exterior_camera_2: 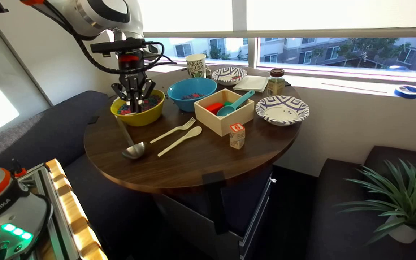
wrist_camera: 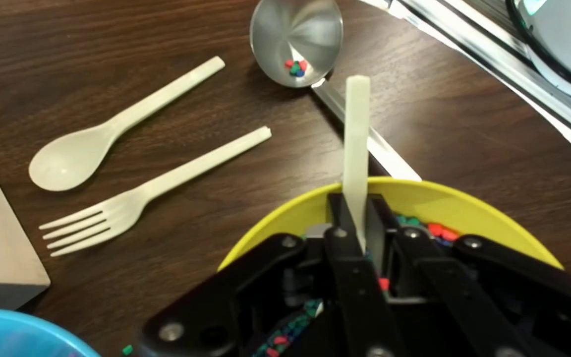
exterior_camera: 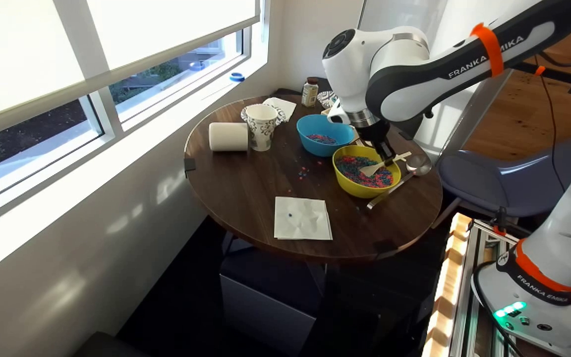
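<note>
On the brown tabletop (exterior_camera: pixel 246 188) I count 1 yellow bowl (exterior_camera: pixel 352 187), 1 blue bowl (exterior_camera_2: pixel 188 104), 2 paper bowls (exterior_camera_2: pixel 273 110) with a pattern, 1 paper cup (exterior_camera_2: pixel 196 66), 1 white tube (exterior_camera: pixel 228 137) lying down, 1 jar (exterior_camera_2: pixel 276 86) with a brown lid, 2 piles of napkins (exterior_camera: pixel 303 218), 2 toy blocks (exterior_camera_2: pixel 237 136) stacked up, and 1 wooden box (exterior_camera_2: pixel 208 122) with 1 blue-green scoop (exterior_camera_2: pixel 234 105) leaning in it. Tiny bits (exterior_camera: pixel 352 166) in red, blue and green lie in the yellow bowl, too many to count, with a smaller heap in the blue bowl. Just beside the yellow bowl lies 1 metal ladle (wrist_camera: pixel 295 34) with a few bits in its cup, and near that are 1 pale fork (wrist_camera: pixel 159 187) and 1 pale spoon (wrist_camera: pixel 114 126), side by side. The black fingers (wrist_camera: pixel 337 217) are closed tight on 1 pale tool (wrist_camera: pixel 356 134), pinching its handle. The tool is right between the fingers: a long piece of handle pokes out past the tips, over the yellow rim and toward the ladle, and the wide end slants down to the bits inside. The fingers are over the yellow bowl, just inside its edge.
</note>
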### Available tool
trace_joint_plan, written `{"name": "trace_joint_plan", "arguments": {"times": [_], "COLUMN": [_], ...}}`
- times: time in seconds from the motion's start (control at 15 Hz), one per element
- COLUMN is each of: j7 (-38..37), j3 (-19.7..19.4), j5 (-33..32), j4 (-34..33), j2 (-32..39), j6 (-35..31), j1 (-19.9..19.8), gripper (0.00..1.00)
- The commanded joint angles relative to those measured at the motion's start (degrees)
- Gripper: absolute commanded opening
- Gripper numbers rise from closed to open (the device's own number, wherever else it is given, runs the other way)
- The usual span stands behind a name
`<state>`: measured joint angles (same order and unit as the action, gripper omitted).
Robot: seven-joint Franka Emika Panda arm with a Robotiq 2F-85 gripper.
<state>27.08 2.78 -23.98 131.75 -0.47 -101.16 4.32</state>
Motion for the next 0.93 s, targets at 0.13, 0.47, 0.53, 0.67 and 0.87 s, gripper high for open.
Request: {"name": "trace_joint_plan", "arguments": {"times": [0.13,0.47,0.53,0.67,0.87], "j7": [1.1,2.7,3.2,4.0,5.9], "j3": [-0.1,-0.1,-0.2,-0.1,-0.2], "j5": [3.0,3.9,4.3,5.4,7.4], "j4": [1.0,1.3,1.4,1.8,2.2], "j2": [0.4,0.1,0.0,-0.4,-0.6], "j6": [-5.4,-8.2,-8.8,-10.6,-12.6], "j1": [-0.7,-0.9,-1.0,-1.0,-1.2], "gripper": [0.03,0.03,0.03,0.03,0.03]}}
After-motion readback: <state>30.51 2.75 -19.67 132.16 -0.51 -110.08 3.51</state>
